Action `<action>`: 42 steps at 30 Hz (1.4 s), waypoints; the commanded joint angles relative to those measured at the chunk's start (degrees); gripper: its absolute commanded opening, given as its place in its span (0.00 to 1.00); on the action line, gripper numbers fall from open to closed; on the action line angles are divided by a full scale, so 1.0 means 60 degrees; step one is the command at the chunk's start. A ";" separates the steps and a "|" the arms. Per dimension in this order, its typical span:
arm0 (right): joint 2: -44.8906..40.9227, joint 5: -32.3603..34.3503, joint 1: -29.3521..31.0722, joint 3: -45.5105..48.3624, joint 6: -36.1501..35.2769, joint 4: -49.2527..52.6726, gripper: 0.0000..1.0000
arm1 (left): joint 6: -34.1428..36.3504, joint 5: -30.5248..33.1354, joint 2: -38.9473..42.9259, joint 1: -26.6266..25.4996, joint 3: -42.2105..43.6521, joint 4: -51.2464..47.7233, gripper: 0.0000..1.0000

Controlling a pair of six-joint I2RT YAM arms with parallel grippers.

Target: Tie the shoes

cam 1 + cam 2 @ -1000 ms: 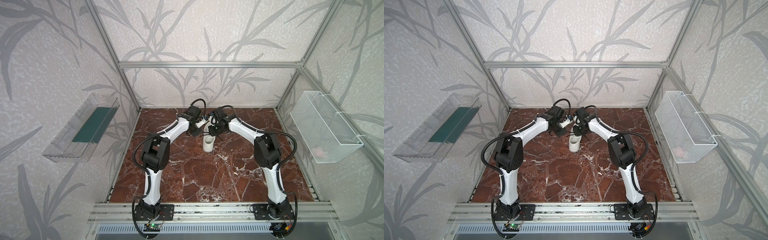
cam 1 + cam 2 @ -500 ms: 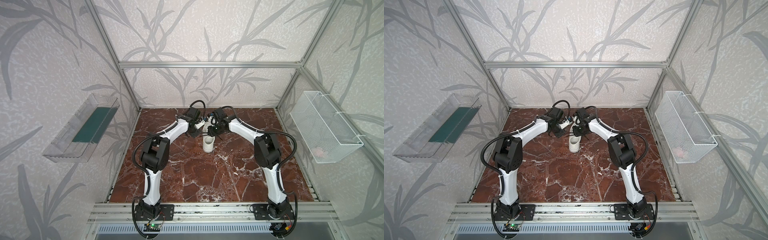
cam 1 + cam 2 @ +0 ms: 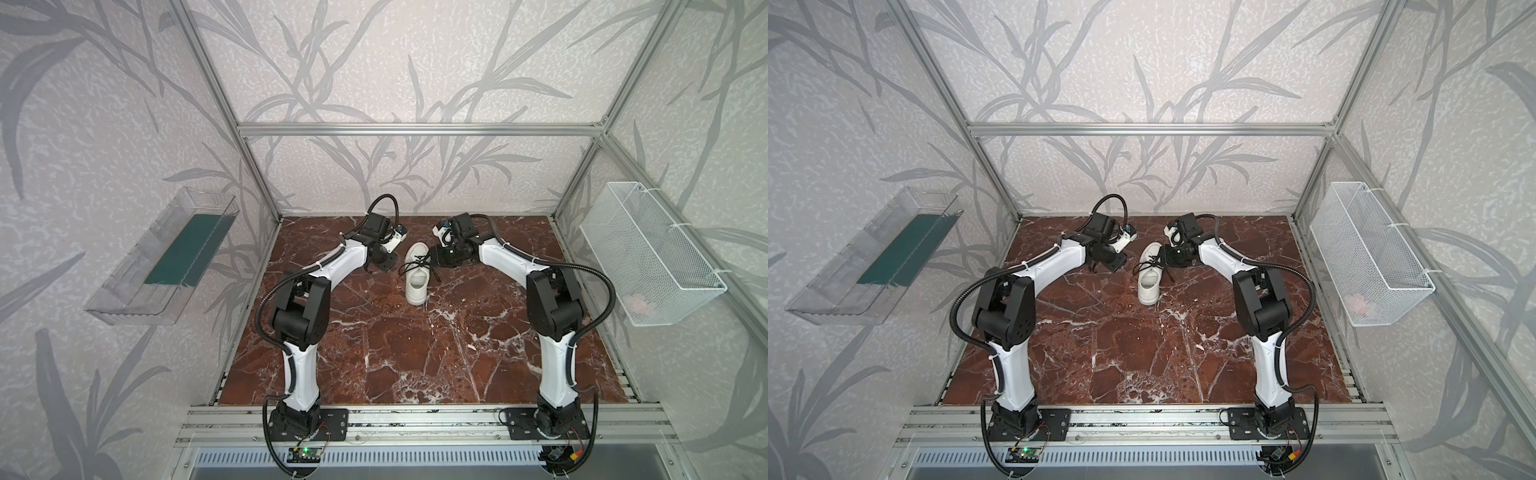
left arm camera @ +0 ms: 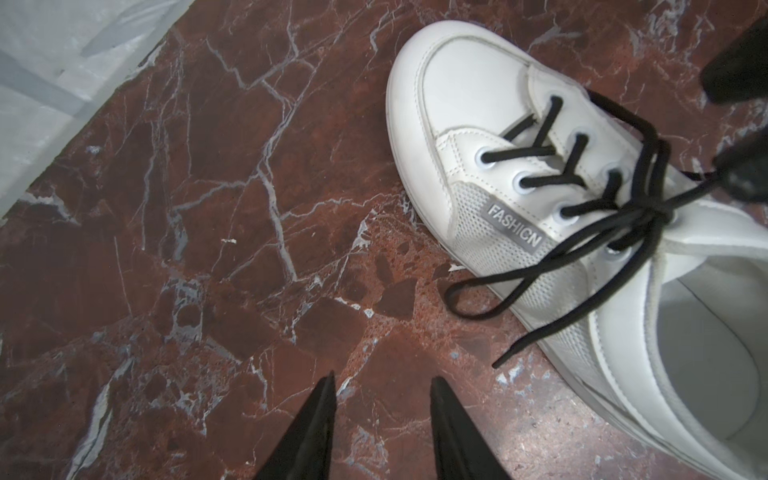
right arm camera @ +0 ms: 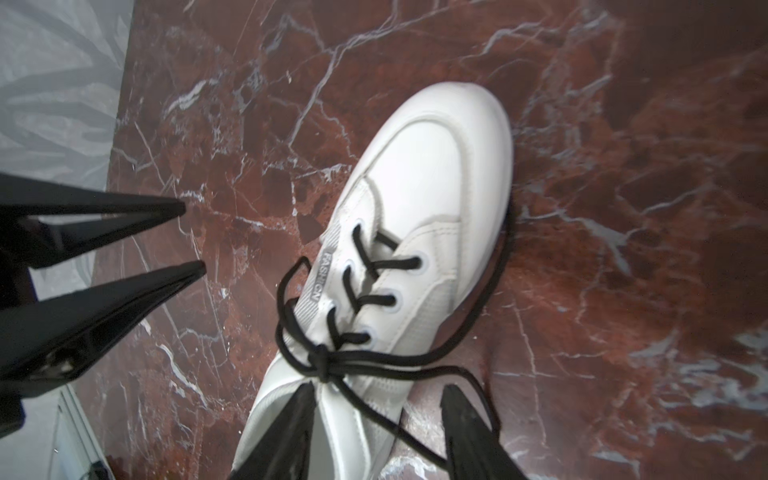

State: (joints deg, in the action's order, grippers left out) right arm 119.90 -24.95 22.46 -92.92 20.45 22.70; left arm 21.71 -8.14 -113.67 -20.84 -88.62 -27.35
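Now, working from your left: the left gripper, a pair of black tapered fingers, hangs just above bare red-brown marble tabletop with its jaws parted and nothing between them. The single white low-top sneaker with thin black laces lies just beside it toward the middle, near the back of the table in both top views, standing on its sole. Its long axis runs front to back, toe toward the rear wall and heel opening toward you. A knot sits at the top eyelets with a loop and loose ends spilling off both sides, so the bow looks tied or nearly so, though you cannot judge its tightness from here. One loop and a free end drape down the sneaker's side facing the left gripper, near but not touching it. Moving right, the right gripper hovers just beside the sneaker's right side, level with the knot, jaws spread, with a strand running between them but not pinched. That makes the right arm the nearer one to the knot. Both arms reach forward and bend inward at the elbow, wrists angled down, flanking the sneaker symmetrically.
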 commanded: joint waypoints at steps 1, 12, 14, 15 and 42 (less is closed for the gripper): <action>0.0078 -0.0586 -0.0325 0.0057 0.0752 -0.0585 0.51 | -0.0213 -0.0279 0.0326 0.0032 0.0021 0.0033 0.42; 0.1364 -0.1387 -0.0729 -0.0296 0.2252 -0.1444 0.40 | -0.0484 -0.0403 0.0322 0.0041 0.0114 -0.0010 0.43; 0.1467 -0.1455 -0.0740 -0.0246 0.2431 -0.1658 0.39 | -0.0542 -0.0472 0.0310 0.0038 0.0175 -0.0005 0.43; 0.1529 -0.1505 -0.0740 -0.0222 0.2508 -0.1770 0.38 | -0.0568 -0.0487 0.0319 0.0043 0.0218 0.0025 0.43; 0.1755 -0.2509 -0.0828 0.1862 0.6067 -0.5956 0.28 | -0.1012 -0.0988 0.0542 0.0046 0.1086 0.0292 0.42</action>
State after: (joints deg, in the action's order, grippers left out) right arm 129.88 -39.90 17.56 -84.09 52.05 -9.30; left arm 16.16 -13.63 -112.66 -20.60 -82.24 -25.96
